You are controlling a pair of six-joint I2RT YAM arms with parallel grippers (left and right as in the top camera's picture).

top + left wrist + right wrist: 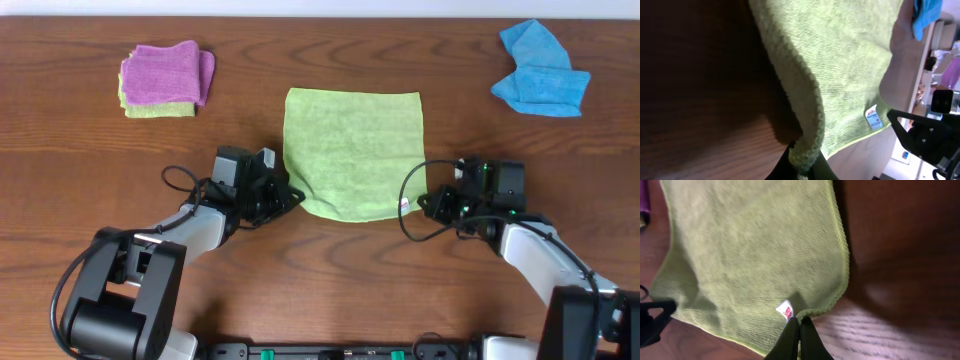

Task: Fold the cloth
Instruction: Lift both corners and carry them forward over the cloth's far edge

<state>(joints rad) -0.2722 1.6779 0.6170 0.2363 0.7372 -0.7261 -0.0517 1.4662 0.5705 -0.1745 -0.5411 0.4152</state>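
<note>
The lime-green cloth [352,150] lies spread on the wooden table at the centre, its near edge slightly lifted and curved. My left gripper [296,195] is shut on the cloth's near-left corner; in the left wrist view the bunched hem of the cloth [840,60] sits pinched in the left gripper [802,157]. My right gripper [422,203] is shut on the near-right corner. In the right wrist view the right gripper [799,322] pinches the edge of the cloth [750,245] just beside the small white tag [785,310].
A purple cloth [165,72] lies on another green one at the back left. A bright blue cloth [540,70] lies crumpled at the back right. Cables loop near both arms at the table's front.
</note>
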